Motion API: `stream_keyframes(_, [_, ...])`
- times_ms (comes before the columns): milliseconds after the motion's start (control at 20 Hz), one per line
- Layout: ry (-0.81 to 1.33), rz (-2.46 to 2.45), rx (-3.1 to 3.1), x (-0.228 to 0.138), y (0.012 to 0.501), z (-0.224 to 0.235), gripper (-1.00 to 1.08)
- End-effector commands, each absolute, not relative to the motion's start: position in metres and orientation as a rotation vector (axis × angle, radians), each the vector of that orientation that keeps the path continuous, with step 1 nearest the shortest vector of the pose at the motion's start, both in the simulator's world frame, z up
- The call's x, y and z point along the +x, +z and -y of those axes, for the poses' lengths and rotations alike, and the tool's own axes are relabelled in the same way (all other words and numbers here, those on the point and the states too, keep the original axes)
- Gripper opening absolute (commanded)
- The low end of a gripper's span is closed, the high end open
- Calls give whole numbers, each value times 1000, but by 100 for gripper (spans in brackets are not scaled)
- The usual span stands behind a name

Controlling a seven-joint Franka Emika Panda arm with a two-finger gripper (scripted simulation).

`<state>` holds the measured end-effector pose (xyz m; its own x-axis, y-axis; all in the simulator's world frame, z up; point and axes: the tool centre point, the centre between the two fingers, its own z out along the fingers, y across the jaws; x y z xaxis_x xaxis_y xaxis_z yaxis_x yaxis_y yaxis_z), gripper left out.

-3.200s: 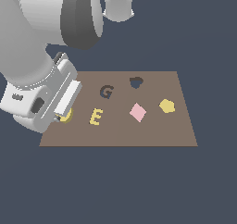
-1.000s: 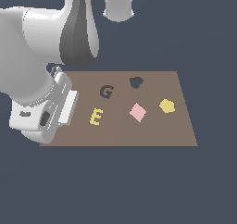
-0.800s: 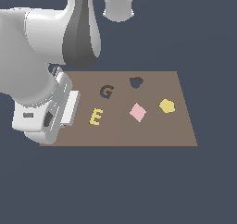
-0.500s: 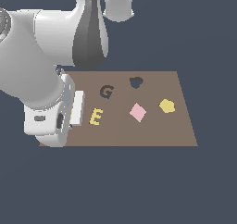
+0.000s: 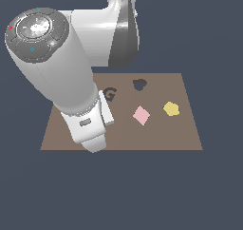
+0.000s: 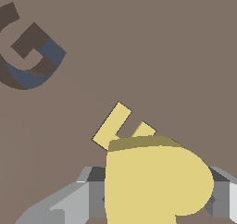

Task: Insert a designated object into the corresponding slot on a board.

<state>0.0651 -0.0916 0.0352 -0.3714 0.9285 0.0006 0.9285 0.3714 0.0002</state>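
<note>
Exterior view, left to right. The Panda arm [image 5: 71, 77] fills the exterior view's left, its wrist hanging over the near left part of the brown board [image 5: 190, 134]; the arm hides the gripper and whatever it carries in this view. To the right of the wrist lies the dark G-shaped cutout [image 5: 110, 94], then the dark heart-shaped slot [image 5: 139, 84] near the far edge, the pink diamond block [image 5: 141, 115], and the yellow pentagon block [image 5: 171, 109].

Wrist view. The gripper [image 6: 157, 190] is clamped on the yellow heart block [image 6: 155, 179]: grey fingers [image 6: 95, 190] press against both flanks of the block, which fills the gap between them. The heart appears lifted clear of the board, since the yellow letter E [image 6: 118, 126] lies partly hidden beneath it; such a raised hold would let it pass over the other pieces. The G-shaped cutout [image 6: 28, 56] lies beyond.

Judged relation: the held heart is well apart from its slot, which lies past the G cutout toward the exterior view's right and far side.
</note>
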Motion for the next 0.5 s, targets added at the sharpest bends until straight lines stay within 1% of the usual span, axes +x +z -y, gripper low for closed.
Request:
stream_keyframes(0, [-1,2694,-1617,63,36,71,-100])
stream_keyframes(250, [-2,2858,-1305,50,37,30,-100])
stream_keyframes(450, [-2,2969,-1027,31,38,-2,-100])
